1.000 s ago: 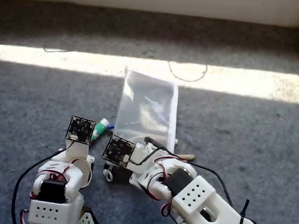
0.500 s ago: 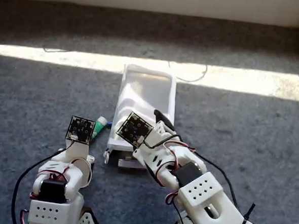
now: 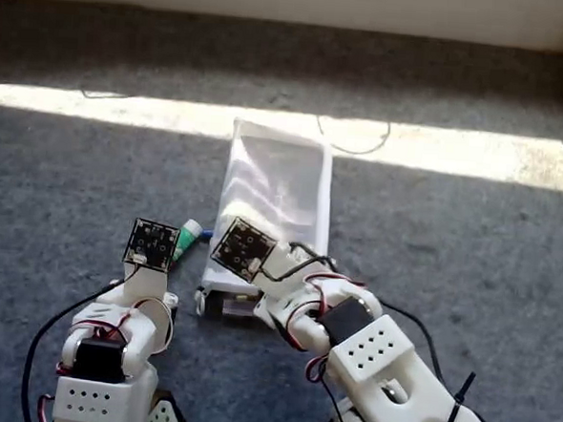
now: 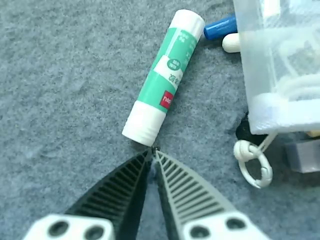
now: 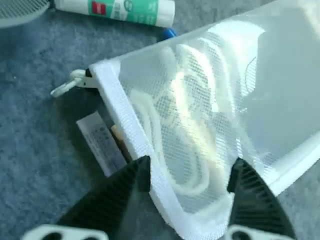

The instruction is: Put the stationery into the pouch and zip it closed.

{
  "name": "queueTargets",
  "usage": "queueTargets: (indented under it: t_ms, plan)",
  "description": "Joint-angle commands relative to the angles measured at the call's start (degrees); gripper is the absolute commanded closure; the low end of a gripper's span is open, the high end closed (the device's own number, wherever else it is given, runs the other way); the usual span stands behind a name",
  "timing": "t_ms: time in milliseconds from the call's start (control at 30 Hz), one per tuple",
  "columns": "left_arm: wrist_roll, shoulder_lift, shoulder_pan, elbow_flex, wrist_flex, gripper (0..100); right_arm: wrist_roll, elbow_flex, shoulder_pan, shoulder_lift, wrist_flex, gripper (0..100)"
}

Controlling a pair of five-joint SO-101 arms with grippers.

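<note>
A clear mesh pouch [image 3: 275, 196] lies on the grey carpet, its white-bound mouth [image 5: 122, 130] towards the arms. My right gripper [image 5: 190, 177] is open, its fingers either side of the pouch's near corner. White cord-like items show inside the pouch [image 5: 210, 110]. A green and white glue stick [image 4: 165, 95] lies beside the pouch. My left gripper [image 4: 152, 150] is shut, its tips at the stick's white cap. A blue pen tip [image 4: 220, 27] and a white tip [image 4: 231, 42] poke out from under the pouch [image 4: 280, 65]. The zipper pull ring [image 4: 252, 160] lies by the mouth.
A small grey block [image 4: 302, 155] with a label [image 5: 102, 142] lies at the pouch's mouth. A thin cable loop [image 3: 353, 139] rests on the sunlit strip of carpet beyond the pouch. Open carpet spreads on both sides.
The right arm swung up over the pouch, then drew back to its near end. The pouch shifted and flexed with it. The left arm stayed put.
</note>
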Motion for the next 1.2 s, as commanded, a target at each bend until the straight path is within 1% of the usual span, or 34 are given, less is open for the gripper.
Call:
queueTargets:
  t_ms: [0, 100, 233, 533, 833, 900, 1000, 1100, 1167]
  plan:
    - [0.26, -0.13, -0.66, 1.1, 0.18, 99, -2.46, -7.16, -2.51, 0.04, 5.41, 94.4]
    - [0.26, -0.13, -0.66, 1.1, 0.18, 99, -4.92, -8.04, -4.0, 0.04, 6.99, 95.4]
    - [0.26, -0.13, -0.66, 1.1, 0.18, 99, -5.1, -7.96, -5.49, 0.75, 6.02, 95.4]
    - [0.26, -0.13, -0.66, 1.1, 0.18, 99, -5.01, -0.75, -1.89, 0.84, -5.76, 95.4]
    - [0.26, -0.13, -0.66, 1.1, 0.18, 99, -5.19, -0.22, -1.8, 0.75, -5.67, 95.4]
    - [0.26, -0.13, -0.66, 1.1, 0.18, 99, -5.27, -0.22, -2.33, 0.22, -2.59, 95.4]
    - [0.26, -0.13, -0.66, 1.1, 0.18, 99, -5.36, -0.31, -5.49, 0.22, 2.59, 95.4]
    - [0.26, -0.13, -0.66, 1.1, 0.18, 99, -5.36, -0.22, -6.64, 0.84, 1.98, 95.4]
    - [0.26, -0.13, -0.66, 1.1, 0.18, 99, -5.36, 0.13, -6.29, 0.84, -0.57, 95.4]
